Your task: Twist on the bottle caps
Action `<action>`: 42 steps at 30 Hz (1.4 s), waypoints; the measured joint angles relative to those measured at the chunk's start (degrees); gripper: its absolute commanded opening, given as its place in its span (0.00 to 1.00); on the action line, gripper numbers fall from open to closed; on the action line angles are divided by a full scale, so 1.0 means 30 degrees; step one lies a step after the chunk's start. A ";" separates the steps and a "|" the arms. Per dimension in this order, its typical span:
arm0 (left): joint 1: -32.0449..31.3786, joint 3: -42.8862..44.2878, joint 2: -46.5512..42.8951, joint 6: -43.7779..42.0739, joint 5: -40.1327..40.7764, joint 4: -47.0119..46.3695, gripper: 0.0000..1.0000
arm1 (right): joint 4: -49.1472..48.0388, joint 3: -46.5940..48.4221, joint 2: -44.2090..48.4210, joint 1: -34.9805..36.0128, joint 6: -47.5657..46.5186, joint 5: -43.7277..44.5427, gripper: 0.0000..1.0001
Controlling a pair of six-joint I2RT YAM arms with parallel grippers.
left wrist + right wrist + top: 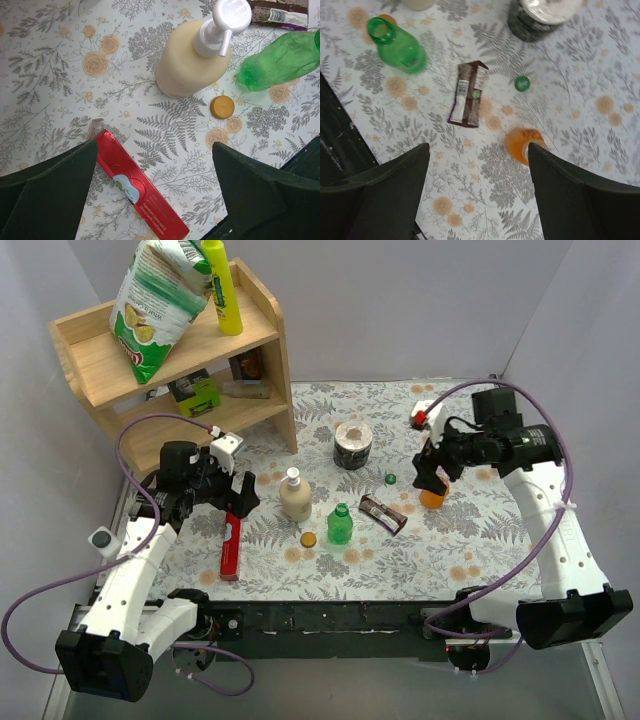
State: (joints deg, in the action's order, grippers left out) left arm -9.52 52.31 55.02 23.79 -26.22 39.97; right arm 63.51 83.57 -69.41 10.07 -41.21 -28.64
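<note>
The caps are tiny and flat, so a gripper can slip off one or flick it away across the tabletop (480,550). The orange cap (222,106) lies just beside the green bottle (280,62) and near the cream bottle (192,57). If the left gripper (154,147) reaches in for it, it might bump a bottle and tip it over. The red box (142,200) lies right under that gripper and could get in the way too.

The green cap (522,83) lies on its own, between the tape roll (540,15) and the orange bottle (522,145). The orange bottle looks light and has no cap on. It sits well below the fingers of the right gripper (477,147), but a small nudge might knock it down. The caps could also get mixed up, because each one lies nearer the bottle of the other colour.

Both arms lean out over the tabletop with their grippers pointing down. Both grippers are spread wide apart and hold nothing. The left one hangs over the red box. The right one hangs well above the orange bottle.
</note>
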 measured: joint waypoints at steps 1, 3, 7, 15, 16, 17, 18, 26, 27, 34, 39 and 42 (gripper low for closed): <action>0.0000 -0.0124 -0.0058 0.0036 -0.0080 0.0029 0.98 | 0.0000 0.0015 -0.0182 0.0845 -0.0189 -0.0255 0.84; 0.0000 -0.0357 -0.0182 0.0102 -0.0255 0.0109 0.98 | -0.0058 0.0007 -0.0707 0.2929 -0.0459 -0.0517 0.84; 0.0007 -0.0452 -0.0597 0.0175 -0.0517 0.0284 0.98 | -0.0597 0.0000 -0.1683 0.6273 -0.0780 -0.0954 0.80; 0.0007 -0.0444 -0.1552 -0.0204 -0.0758 0.0925 0.98 | -0.2820 -0.0007 -0.4197 0.9253 -0.1027 -0.1115 0.78; 0.0015 -0.0444 -0.1639 -0.0255 -0.0750 0.0991 0.98 | -0.2958 -0.0007 -0.4517 0.9559 -0.1100 -0.1137 0.78; 0.0015 -0.0444 -0.1719 -0.0299 -0.0750 0.1049 0.98 | -0.3060 -0.0007 -0.4867 0.9857 -0.1224 -0.1144 0.79; 0.0015 -0.0444 -0.1778 -0.0335 -0.0758 0.1086 0.98 | -0.3191 0.0000 -0.5173 1.0120 -0.1304 -0.1122 0.78; 0.0051 -0.0444 -0.1880 -0.0372 -0.0787 0.1122 0.98 | -0.3767 -0.0007 -0.6324 1.1249 -0.1486 -0.0889 0.76; 0.0073 -0.0444 -0.1880 -0.0372 -0.0787 0.1122 0.98 | -0.3803 -0.0007 -0.6411 1.1285 -0.1494 -0.0809 0.75; 0.0182 -0.0437 -0.1858 -0.0364 -0.0998 0.1093 0.98 | -0.4182 -0.0328 -0.6681 1.1315 -0.1537 -0.0270 0.68; 0.0255 -0.0437 -0.1734 -0.0357 -0.1071 0.0969 0.98 | -0.4386 -0.0663 -0.6936 1.1329 -0.1559 0.0124 0.65; 0.0262 -0.0437 -0.1719 -0.0357 -0.1086 0.0954 0.98 | -0.4488 -0.0699 -0.7264 1.1336 -0.1610 0.0226 0.62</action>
State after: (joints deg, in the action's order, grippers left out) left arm -8.73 51.00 49.87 22.72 -29.47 42.83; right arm 50.04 81.47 -91.20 44.07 -46.04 -27.97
